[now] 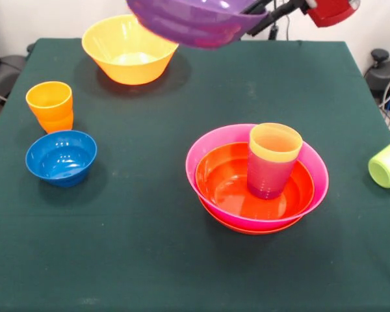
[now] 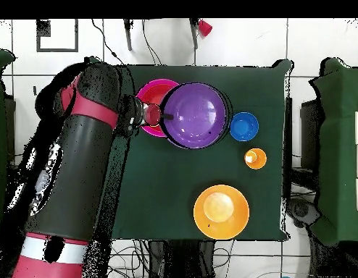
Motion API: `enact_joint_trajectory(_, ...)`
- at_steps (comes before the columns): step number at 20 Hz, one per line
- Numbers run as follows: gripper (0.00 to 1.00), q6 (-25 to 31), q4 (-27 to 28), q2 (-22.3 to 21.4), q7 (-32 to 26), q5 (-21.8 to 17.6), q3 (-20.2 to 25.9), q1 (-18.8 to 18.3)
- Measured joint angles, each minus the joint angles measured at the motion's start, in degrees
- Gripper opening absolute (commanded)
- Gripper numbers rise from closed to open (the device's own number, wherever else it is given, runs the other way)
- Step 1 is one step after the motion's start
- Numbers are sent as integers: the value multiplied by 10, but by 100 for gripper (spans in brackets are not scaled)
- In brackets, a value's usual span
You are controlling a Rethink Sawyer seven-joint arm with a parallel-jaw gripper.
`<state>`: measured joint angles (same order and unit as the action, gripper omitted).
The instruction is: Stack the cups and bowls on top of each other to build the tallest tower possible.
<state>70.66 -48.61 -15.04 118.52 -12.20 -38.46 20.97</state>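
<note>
The wide glossy purple plastic bowl [image 1: 192, 23] is held in the air above the dark green table [image 1: 182, 260], gripped at its rim by the gripper [image 1: 260, 14], whose fingers are closed on it. In the overhead view the purple bowl [image 2: 194, 114] overlaps the edge of the tower [image 1: 257, 182]. The tower is made up of a shallow red-orange bowl at the bottom, a deep pink bowl [image 1: 315, 172] in it, and a second red-orange bowl [image 1: 227, 185] inside that. A pink-red cup with a yellow cup [image 1: 275, 143] nested in it stands upright in the top bowl. Elsewhere, a large yellow-orange bowl [image 1: 130, 49], an upright orange cup [image 1: 50, 105], a small blue bowl [image 1: 60, 158] and a lime green cup [image 1: 388, 162] on its side are seen.
</note>
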Motion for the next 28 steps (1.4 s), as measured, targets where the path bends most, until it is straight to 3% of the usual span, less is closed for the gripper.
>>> enact_joint_trajectory(6,0,62,60,30,0,0,-32,10)
enact_joint_trajectory(16,0,113,163,78,0,1,-73,8)
enact_joint_trajectory(28,0,123,252,119,0,41,-78,-19)
